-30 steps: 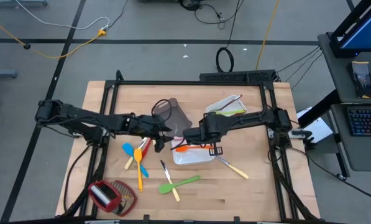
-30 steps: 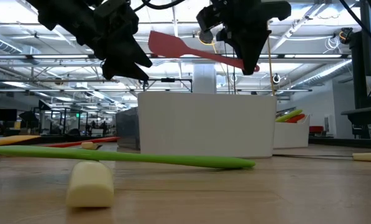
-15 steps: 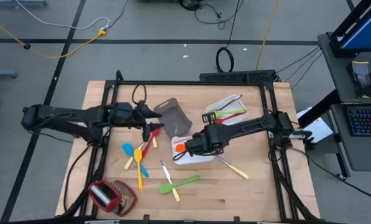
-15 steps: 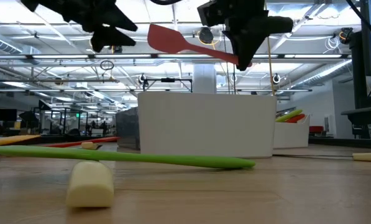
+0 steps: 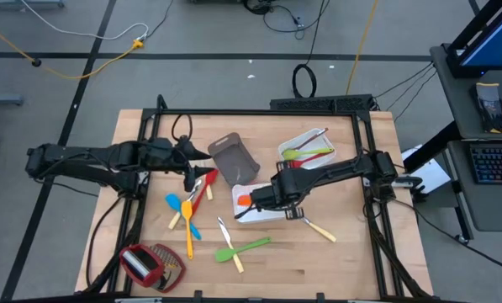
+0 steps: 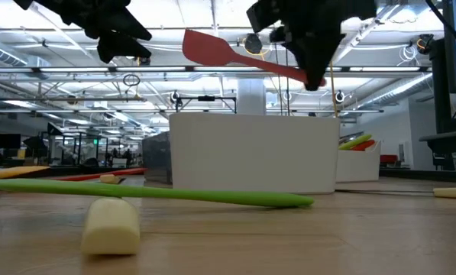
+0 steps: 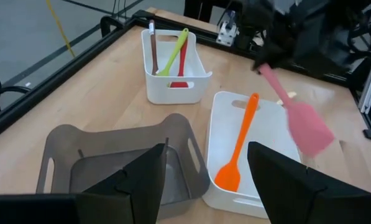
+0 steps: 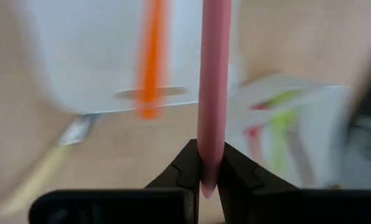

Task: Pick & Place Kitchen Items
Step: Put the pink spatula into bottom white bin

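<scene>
The pink spatula [image 7: 297, 111] hangs in the air above the white tray [image 5: 272, 212] that already holds an orange spatula [image 7: 238, 146], its handle end pinched in the pressed-together jaws of the right gripper [image 8: 208, 169], likely so it can be lowered in flat. The left gripper [image 5: 186, 154], jaws spread and empty, hovers over the desk [image 5: 343, 252] near the grey-brown tray [image 5: 234, 158], probably keeping clear.

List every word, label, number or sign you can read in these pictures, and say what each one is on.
No readable text in any view.
White trays, grey tray, spatulas and spoons: no print shows.
Red-and-silver thing at the table's corner: any marking is too small to read.
Screen and keyboard beside the table: too small to read.
</scene>
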You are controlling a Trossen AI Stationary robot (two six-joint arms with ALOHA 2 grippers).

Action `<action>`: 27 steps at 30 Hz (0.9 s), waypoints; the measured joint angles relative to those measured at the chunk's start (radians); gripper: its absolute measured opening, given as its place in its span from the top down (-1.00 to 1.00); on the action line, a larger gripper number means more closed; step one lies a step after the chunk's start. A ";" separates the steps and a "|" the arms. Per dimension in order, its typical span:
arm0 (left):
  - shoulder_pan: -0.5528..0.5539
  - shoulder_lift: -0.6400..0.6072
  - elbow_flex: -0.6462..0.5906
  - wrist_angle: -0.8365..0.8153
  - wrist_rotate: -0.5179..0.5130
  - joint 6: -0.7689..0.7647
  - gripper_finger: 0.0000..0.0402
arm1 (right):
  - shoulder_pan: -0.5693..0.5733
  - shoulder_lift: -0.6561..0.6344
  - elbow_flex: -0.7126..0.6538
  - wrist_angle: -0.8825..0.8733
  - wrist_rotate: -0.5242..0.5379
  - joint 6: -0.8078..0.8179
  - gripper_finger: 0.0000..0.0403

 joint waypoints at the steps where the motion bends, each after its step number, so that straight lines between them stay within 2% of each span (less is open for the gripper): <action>1: 0.000 0.000 0.000 0.000 0.000 0.000 -0.16 | -0.005 0.000 0.000 0.000 -0.059 0.000 0.89; 10: 0.000 0.000 0.000 0.000 0.005 0.019 -0.16 | -0.045 0.000 0.000 0.000 -0.459 0.049 0.89; 16: 0.000 0.000 0.000 0.000 0.005 0.029 -0.16 | -0.090 0.000 0.000 -0.001 -0.648 0.121 0.89; 22: 0.000 0.000 0.000 0.000 0.003 0.037 -0.16 | -0.129 0.000 0.000 0.000 -0.749 0.187 0.89; 27: 0.000 0.002 0.000 0.001 -0.002 0.054 -0.16 | -0.145 0.000 0.000 0.000 -0.757 0.244 0.89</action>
